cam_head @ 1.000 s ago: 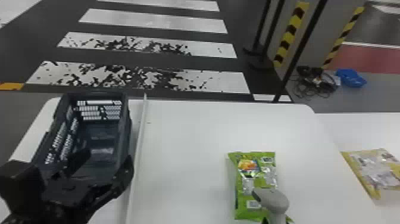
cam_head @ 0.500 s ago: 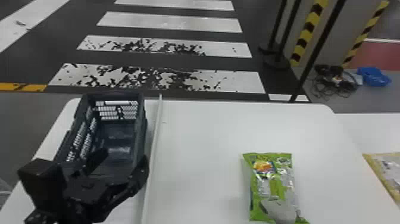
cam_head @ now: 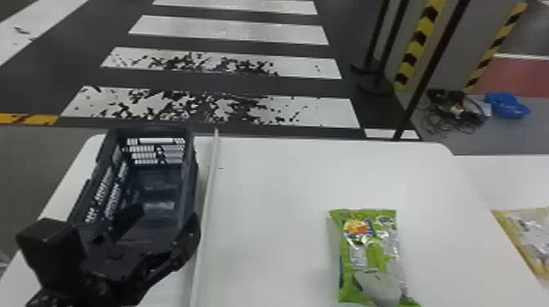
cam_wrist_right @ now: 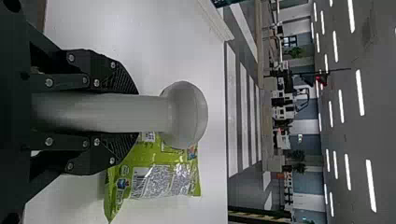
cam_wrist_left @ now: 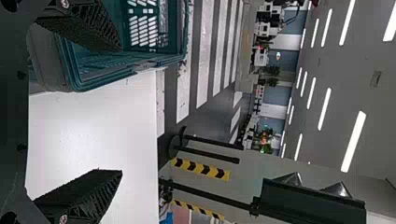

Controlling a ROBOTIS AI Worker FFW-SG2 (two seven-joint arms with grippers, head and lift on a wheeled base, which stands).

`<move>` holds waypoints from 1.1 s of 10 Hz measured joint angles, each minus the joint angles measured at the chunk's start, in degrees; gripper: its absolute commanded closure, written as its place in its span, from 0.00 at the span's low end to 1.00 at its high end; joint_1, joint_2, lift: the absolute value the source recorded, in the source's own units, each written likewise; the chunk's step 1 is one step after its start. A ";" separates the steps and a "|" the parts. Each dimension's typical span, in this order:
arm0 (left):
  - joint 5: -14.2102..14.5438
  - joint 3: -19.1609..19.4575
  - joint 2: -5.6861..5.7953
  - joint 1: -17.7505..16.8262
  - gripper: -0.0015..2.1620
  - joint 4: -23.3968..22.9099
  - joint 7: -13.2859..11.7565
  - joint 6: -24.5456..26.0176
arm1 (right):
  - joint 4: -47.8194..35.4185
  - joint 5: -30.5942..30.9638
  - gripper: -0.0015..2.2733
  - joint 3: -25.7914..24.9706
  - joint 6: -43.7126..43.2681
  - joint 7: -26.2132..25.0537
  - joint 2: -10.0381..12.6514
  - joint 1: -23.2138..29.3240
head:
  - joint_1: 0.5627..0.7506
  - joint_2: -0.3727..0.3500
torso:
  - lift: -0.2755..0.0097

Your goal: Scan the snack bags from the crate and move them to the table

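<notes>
Over the near end of the dark crate, my left gripper stands with its fingers spread; the left wrist view shows my left gripper with nothing between its fingers and the crate beside one finger. The green snack bag lies flat on the white table. Above its near end is the grey scanner's rounded head. In the right wrist view my right gripper is shut around the handle of the scanner, with the green bag beyond and partly hidden.
A yellow snack bag lies at the right edge of the head view. A thin pale strip runs along the table just right of the crate. Black posts and a blue item are on the floor behind.
The head view has turned slightly, so crate, bags and left arm all sit farther right. Compared with the green bag, the scanner head has shifted a little left and nearer. My right gripper still holds it.
</notes>
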 measured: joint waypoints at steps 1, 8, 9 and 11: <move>-0.04 -0.05 -0.06 0.05 0.03 0.00 0.00 -0.03 | 0.07 -0.19 0.99 -0.02 -0.56 -0.12 -0.13 -0.06 | 0.70 0.40 | 0.63; -0.58 -0.33 -0.18 0.62 0.03 -0.22 0.18 0.08 | 5.24 -4.19 0.99 -2.80 -6.14 -1.58 -0.68 -2.12 | 0.70 0.28 | 0.63; -0.66 -0.33 -0.18 0.72 0.03 -0.33 0.25 0.08 | 5.97 -4.60 0.99 -3.00 -6.56 -1.58 -0.81 -2.42 | 0.70 0.28 | 0.63; -0.90 -0.44 -0.27 0.96 0.03 -0.35 0.35 0.04 | 7.58 -5.02 0.99 -3.25 -6.53 -1.58 -0.93 -3.25 | 0.70 0.27 | 0.63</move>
